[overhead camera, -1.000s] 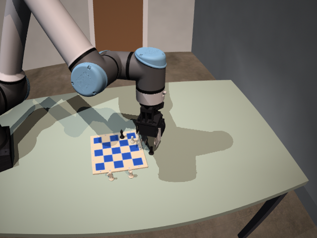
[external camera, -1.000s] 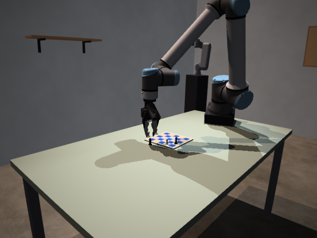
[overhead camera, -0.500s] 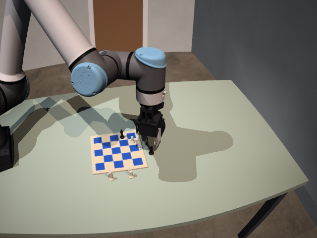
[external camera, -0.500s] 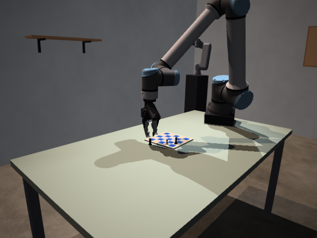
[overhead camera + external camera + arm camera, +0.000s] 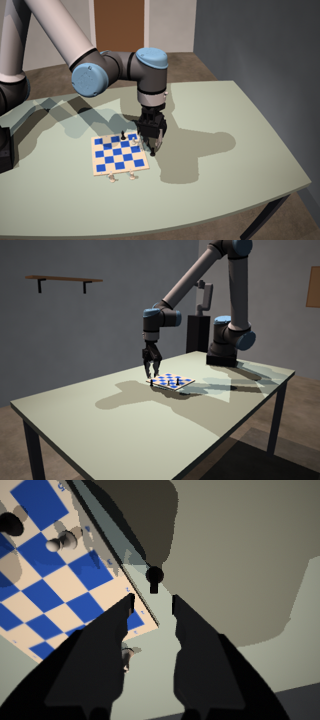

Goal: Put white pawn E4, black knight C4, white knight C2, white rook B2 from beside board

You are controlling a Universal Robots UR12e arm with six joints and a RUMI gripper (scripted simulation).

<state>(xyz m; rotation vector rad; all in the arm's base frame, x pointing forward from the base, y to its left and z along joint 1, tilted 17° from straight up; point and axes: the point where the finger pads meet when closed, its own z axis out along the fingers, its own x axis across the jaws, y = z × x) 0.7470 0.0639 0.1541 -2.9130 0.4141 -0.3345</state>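
The blue-and-cream board (image 5: 121, 171) (image 5: 186, 380) (image 5: 40, 595) lies on the table. A small black piece (image 5: 152, 152) (image 5: 151, 382) (image 5: 154, 575), which I take to be the black knight, stands upright on the table just off the board's right edge. My gripper (image 5: 153, 149) (image 5: 152, 376) (image 5: 153, 595) hangs just above it with its fingers partly apart and nothing between them. A white pawn (image 5: 133, 140) (image 5: 168, 382) (image 5: 62, 542) and a black piece (image 5: 123, 135) (image 5: 177, 381) (image 5: 10, 524) stand on the board. Two white pieces (image 5: 111, 177) (image 5: 132, 176) stand off the board's near edge.
The pale green table (image 5: 219, 134) (image 5: 103, 426) carries the arm's base (image 5: 221, 357) at its far end. One white piece (image 5: 127, 657) shows partly under my left finger in the wrist view. A dark wall stands to the right.
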